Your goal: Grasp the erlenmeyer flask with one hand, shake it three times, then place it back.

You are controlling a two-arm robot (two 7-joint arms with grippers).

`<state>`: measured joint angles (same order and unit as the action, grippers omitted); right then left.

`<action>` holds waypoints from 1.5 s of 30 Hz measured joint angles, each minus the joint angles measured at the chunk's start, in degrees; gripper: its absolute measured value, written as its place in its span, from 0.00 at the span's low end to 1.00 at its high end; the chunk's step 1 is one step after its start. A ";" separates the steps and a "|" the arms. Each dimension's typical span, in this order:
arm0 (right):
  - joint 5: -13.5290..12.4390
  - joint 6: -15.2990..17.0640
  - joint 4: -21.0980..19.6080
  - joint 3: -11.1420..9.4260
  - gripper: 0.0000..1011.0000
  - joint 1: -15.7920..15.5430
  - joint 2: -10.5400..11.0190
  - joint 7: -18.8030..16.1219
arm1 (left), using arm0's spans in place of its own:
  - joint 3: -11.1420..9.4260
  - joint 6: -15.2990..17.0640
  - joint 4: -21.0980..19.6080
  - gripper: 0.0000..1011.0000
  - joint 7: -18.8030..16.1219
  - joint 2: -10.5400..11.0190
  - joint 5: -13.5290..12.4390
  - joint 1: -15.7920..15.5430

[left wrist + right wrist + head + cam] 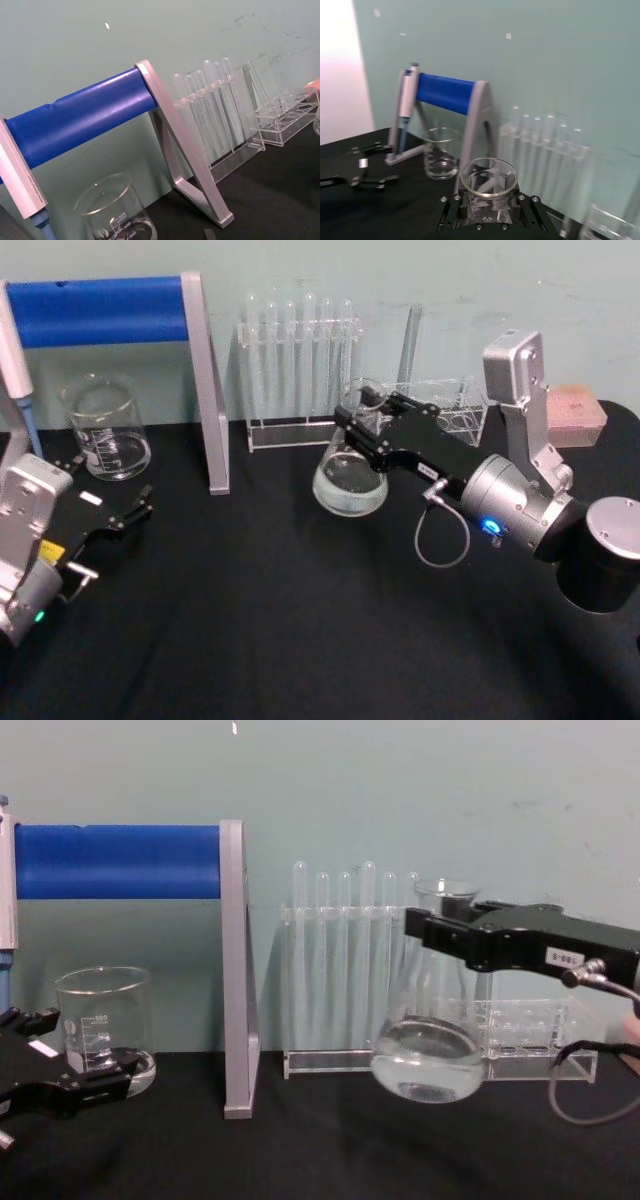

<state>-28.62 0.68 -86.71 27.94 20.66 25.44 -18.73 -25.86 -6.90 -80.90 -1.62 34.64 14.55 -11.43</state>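
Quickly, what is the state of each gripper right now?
Left gripper: open, holding nothing.
Right gripper: shut on the neck of the erlenmeyer flask.

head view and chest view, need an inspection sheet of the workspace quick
surface: black table cover, no spill seen
job's things: erlenmeyer flask tilted, seemingly off the surface
clutter: beaker, test tube rack, second clear rack, blue-barred stand with pipette, pink block
grippers: right pincer shut on the flask's neck; left pincer open, low beside the beaker
cables: grey loop under right wrist, clear of the flask
surroundings: pale green wall
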 joint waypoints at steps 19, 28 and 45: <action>1.91 1.41 -0.62 -1.98 0.45 -1.39 -2.26 -0.37 | 0.00 0.00 0.00 0.99 0.00 0.00 0.00 0.00; 1.12 1.64 -2.13 0.77 0.45 -1.02 -2.00 -9.71 | 0.00 0.00 0.00 0.99 0.00 0.00 0.00 0.00; -1.96 -1.10 -3.02 8.55 0.45 2.33 0.90 -25.75 | 0.00 0.00 0.00 0.99 0.00 0.00 0.00 0.00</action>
<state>-30.58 -0.41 -89.73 36.49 22.99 26.34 -44.48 -25.86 -6.91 -80.90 -1.62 34.64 14.55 -11.43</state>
